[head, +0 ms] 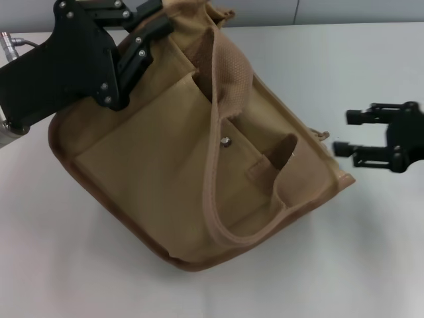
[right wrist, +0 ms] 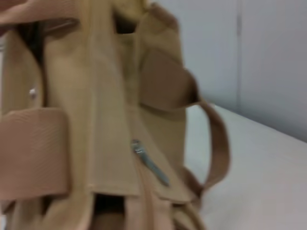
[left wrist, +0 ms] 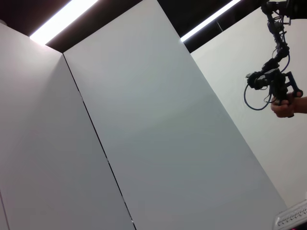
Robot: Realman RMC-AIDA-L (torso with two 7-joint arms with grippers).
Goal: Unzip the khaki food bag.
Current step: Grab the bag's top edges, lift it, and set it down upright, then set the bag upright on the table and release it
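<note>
khaki food bag [head: 165, 152] lies tipped on the white counter [head: 371, 265], front pocket and snap [head: 226, 140] facing up. left gripper [head: 142, 40] is holding its far upper corner, jaws closed on it. right gripper [head: 348, 136] hovers just beside the bag's right edge, jaws apart, empty. zipper pull [right wrist: 149, 163] hangs free.
</note>
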